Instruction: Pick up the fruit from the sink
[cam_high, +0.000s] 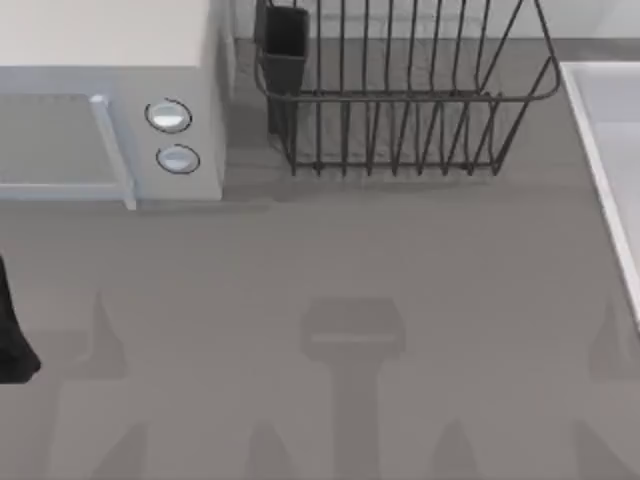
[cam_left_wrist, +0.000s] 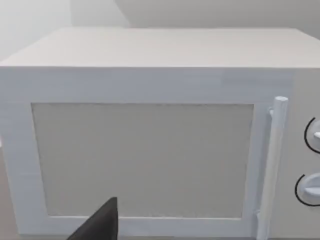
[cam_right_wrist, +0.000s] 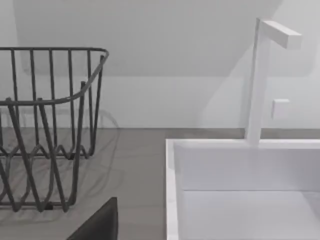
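Note:
The sink (cam_high: 603, 150) is a pale basin with a raised rim at the table's right edge. In the right wrist view the sink (cam_right_wrist: 172, 185) lies close ahead, with its white inner walls showing. The fruit is out of view. A dark part of my right gripper (cam_right_wrist: 98, 225) juts in near the sink's rim. A dark part of my left gripper (cam_left_wrist: 98, 226) hangs in front of the microwave door. At the table's left edge a black piece of my left arm (cam_high: 10, 335) shows.
A white microwave (cam_high: 110, 100) with two knobs stands at the back left. A dark wire dish rack (cam_high: 400, 95) stands at the back centre, left of the sink. A white faucet (cam_right_wrist: 257, 80) rises behind the sink. Grey tabletop (cam_high: 330, 270) spreads in front.

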